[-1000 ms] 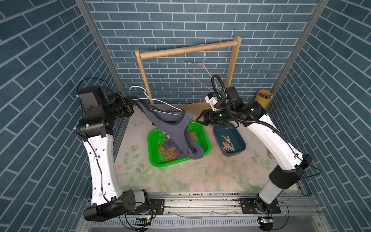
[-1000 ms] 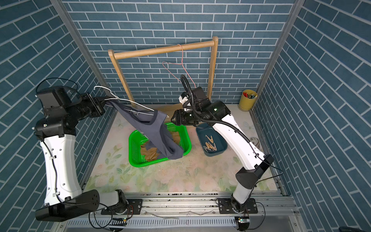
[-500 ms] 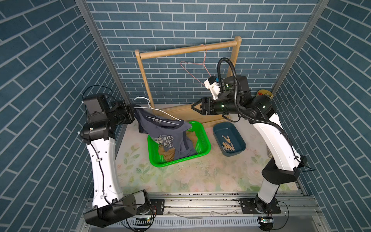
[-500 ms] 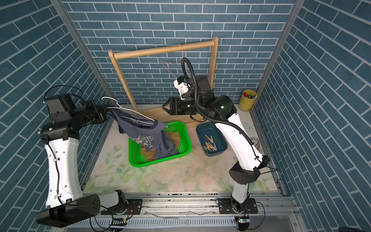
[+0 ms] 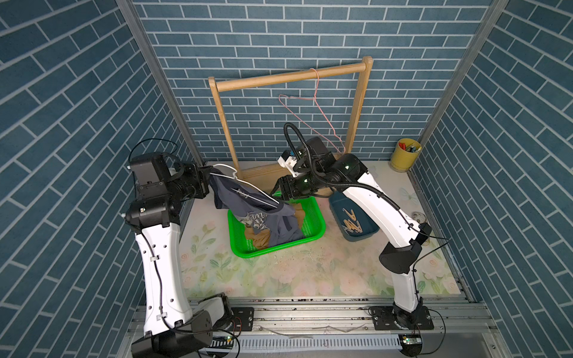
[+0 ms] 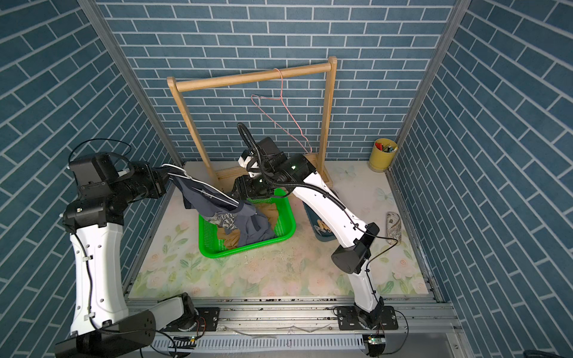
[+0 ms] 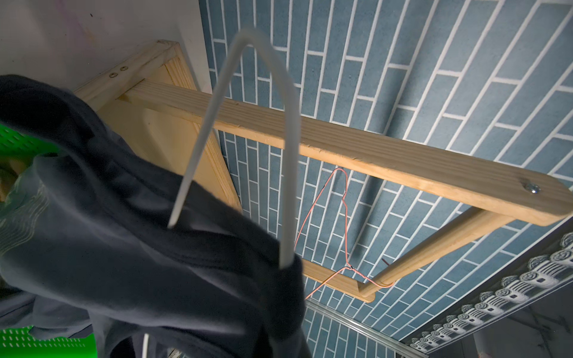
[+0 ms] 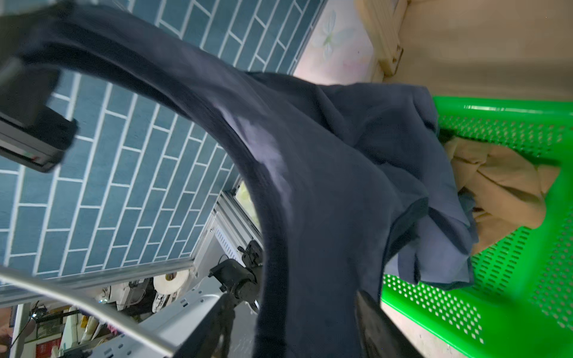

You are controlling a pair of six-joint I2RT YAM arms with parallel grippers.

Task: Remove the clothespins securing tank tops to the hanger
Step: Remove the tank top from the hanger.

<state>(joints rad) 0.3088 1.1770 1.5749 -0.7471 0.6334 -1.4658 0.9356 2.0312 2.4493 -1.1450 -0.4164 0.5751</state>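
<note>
Wooden, light, springy: pinch clothespins (image 5: 352, 224), seen only in blue bin (image 5: 359, 238), by tails. Mind limp dark tank top (image 5: 245, 198) sagging from white hanger (image 7: 290, 186) into green basket (image 5: 320, 218). Clamps top's shoulder at hanger's left end with left end effector (image 5: 208, 183); poises right end effector (image 5: 277, 196) at cloth, jaws apart.

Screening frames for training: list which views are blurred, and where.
Both top views: sharp, evenly lit. Left wrist view: white hanger and dark tank top soft, wooden rack crisp. Right wrist view: dark tank top smeared, green basket sharper.
</note>
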